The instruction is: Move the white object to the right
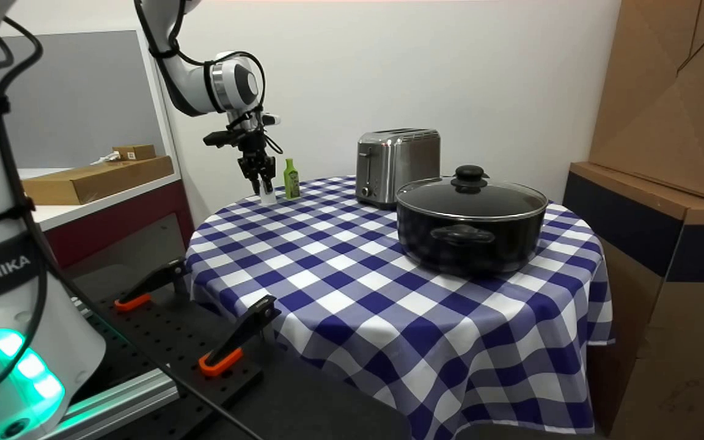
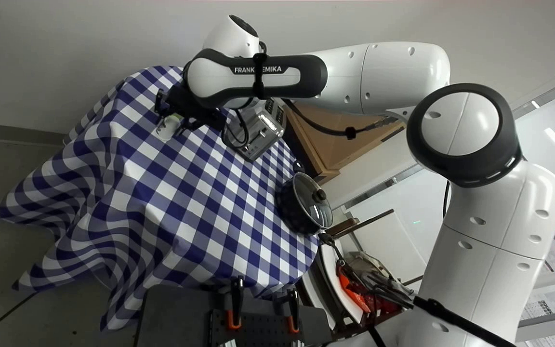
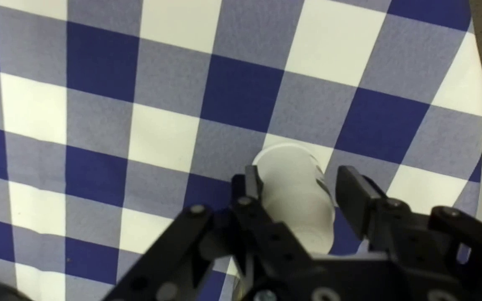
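Operator: State the position of the white bottle (image 3: 294, 196).

Technician: Upright on the table (image 1: 327, 260), near its edge, between the two fingers (image 3: 356, 200) of the gripper (image 3: 299, 179). In an exterior view, the green bottle (image 1: 291, 180) stands just beside it; the toaster (image 1: 399, 165) and the pot (image 1: 471, 241) stand well apart from it.

Operator: State the condition of the jaws.

Technician: Parted, wider than the white bottle. In the wrist view, a gap shows at the right-hand finger. The opposite finger lies close to the bottle; contact on that side cannot be confirmed. No grip is evident.

Operator: Which steps are complete?

Technician: Judged complete: positioning. The gripper sits low over the bottle, one finger to each side. Lifting is not in effect; the base rests on the table.

Operator: Which steps remain?

Technician: Assessed sequence: 1. Close the jaws. 2. Transfer the bottle to the right. 3. Release and withdraw.

Operator: Can final placement be excluded?

Technician: No. The same arrangement would suit a bottle already in place, with withdrawal alone outstanding. No target mark is visible, and the views do not establish whose right is meant.
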Available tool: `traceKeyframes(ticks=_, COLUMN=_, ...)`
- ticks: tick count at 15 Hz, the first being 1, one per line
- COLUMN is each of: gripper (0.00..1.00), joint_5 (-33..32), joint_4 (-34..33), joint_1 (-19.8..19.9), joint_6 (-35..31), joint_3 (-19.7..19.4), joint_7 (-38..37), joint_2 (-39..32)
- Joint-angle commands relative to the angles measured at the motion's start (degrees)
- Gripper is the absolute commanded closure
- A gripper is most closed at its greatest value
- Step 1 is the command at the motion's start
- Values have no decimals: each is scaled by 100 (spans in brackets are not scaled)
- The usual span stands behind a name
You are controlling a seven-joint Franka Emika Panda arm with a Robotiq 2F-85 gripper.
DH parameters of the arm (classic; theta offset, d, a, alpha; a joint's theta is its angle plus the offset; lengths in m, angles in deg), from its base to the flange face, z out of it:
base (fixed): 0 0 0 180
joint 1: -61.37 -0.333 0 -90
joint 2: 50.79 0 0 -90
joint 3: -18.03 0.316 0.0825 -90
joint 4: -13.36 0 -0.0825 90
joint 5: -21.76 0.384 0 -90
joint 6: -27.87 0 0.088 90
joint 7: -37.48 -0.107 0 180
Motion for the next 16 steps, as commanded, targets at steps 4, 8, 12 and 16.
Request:
traceKeyframes(ticks=4, gripper=83, joint_5=-4, joint_4=-102, joint_1=-91, joint_6=-148, joint_3=-170, joint_7=-182, joint_2=-68)
traceKeyframes(ticks=8, gripper=83, joint_5=52, joint_4=20, joint_1=-31, joint_6=-114, joint_3=-131, joint_7=-95, joint_2=84)
traceKeyframes(ticks=12, gripper=83, joint_5=121, joint_4=361, joint_1=103, joint_6=-33, joint_3=-58, joint_7=53, joint_2=466)
traceKeyframes(ticks=16, gripper=83, joint_5=128, joint_4=835, joint_1=263, joint_6=76, joint_3=-52, joint_7=102, joint_2=966)
